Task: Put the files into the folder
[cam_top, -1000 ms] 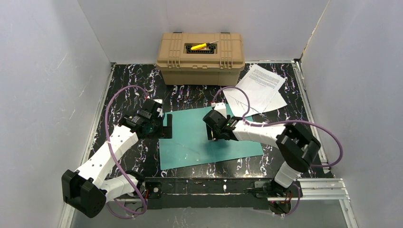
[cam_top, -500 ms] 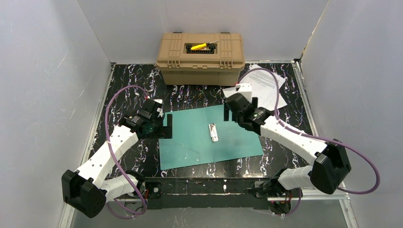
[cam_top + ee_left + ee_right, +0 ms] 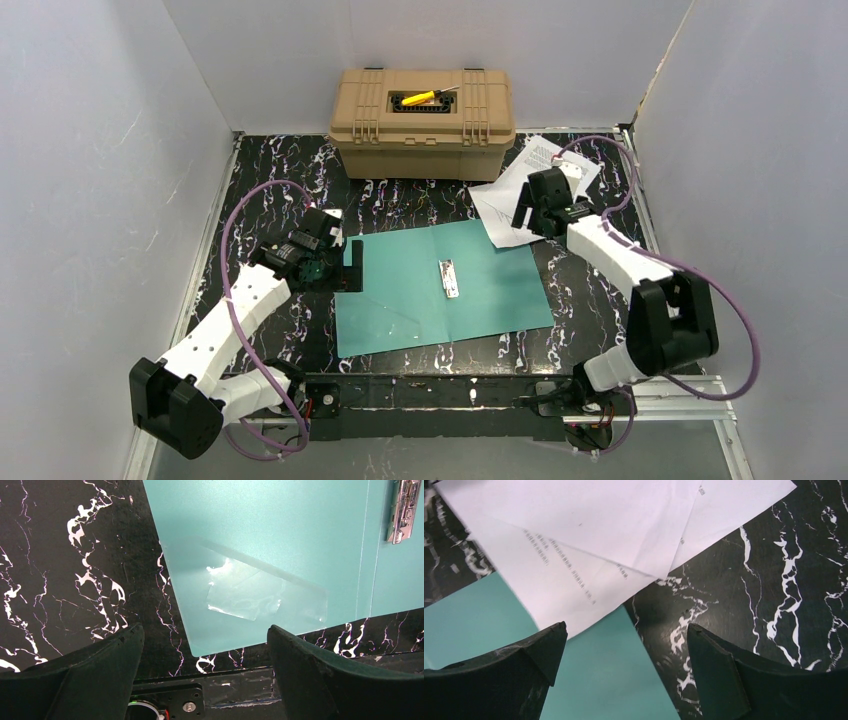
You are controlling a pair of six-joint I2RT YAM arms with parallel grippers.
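Black marbled table (image 3: 270,160) is shown with the files (image 3: 589,535), two overlapped white sheets, laid at its far right; one corner is lapped onto the open teal folder (image 3: 400,300). The right gripper (image 3: 624,640) is held spread above that corner, empty; the left gripper (image 3: 205,645) is spread, empty, over the folder's left edge.

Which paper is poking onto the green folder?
The bottom sheet: its corner lies over the folder. The top sheet lies across it and does not reach the folder.
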